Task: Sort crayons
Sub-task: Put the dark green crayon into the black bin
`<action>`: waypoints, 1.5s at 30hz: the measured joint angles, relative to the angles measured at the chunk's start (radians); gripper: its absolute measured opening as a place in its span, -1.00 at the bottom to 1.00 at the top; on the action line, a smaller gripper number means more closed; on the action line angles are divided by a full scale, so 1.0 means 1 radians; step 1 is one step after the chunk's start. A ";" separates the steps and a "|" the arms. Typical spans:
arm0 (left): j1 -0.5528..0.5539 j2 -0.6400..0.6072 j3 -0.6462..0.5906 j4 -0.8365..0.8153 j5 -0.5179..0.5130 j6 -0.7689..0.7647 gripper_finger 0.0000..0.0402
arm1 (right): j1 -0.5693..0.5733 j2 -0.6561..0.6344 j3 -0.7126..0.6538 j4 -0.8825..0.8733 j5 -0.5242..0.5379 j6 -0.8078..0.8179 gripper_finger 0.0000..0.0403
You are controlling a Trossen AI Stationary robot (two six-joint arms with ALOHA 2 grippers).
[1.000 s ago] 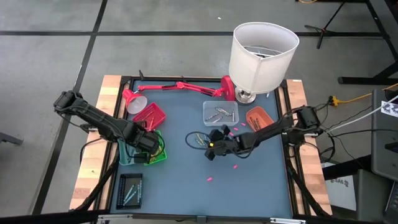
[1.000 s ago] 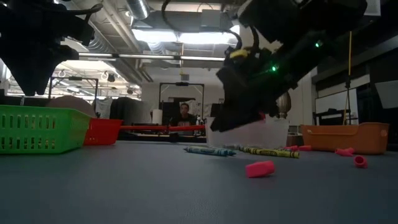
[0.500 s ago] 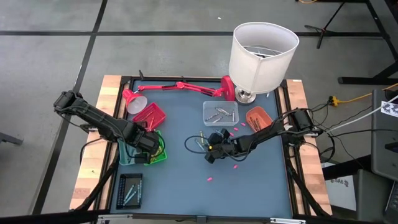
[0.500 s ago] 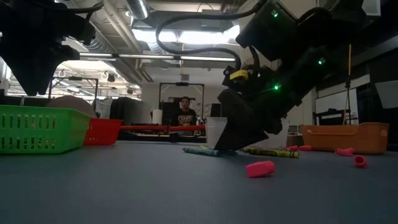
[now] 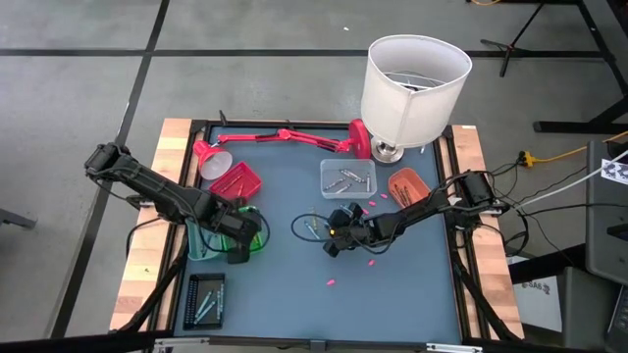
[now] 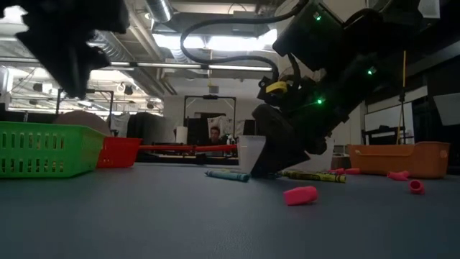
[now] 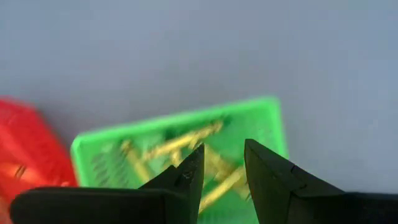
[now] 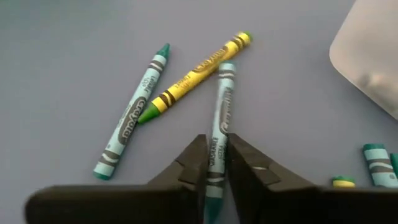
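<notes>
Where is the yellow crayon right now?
In the right wrist view the yellow paper-wrapped crayon lies on the blue table mat, between two teal crayons, just ahead of the right tool. From above, that is mid-table, near the clear plastic tray.

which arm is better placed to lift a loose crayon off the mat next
Right. The right gripper is down on the mat mid-table with its fingers closed around a teal crayon, other crayons lying beside it. The left gripper hangs open and empty above the green tray, away from them.
</notes>
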 joint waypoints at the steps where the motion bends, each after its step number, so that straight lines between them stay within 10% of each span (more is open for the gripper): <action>1: 0.000 0.000 0.000 0.034 0.000 0.002 -0.51 | 0.000 0.000 0.000 0.000 0.000 0.000 -0.75; 34: 0.000 0.000 0.000 0.307 0.000 0.113 -0.51 | -0.001 -0.038 0.010 0.090 -0.008 -0.055 -0.88; 45: 0.000 0.000 0.000 0.335 -0.008 0.104 -0.51 | 0.001 -0.054 0.011 0.390 -0.091 -0.259 -0.88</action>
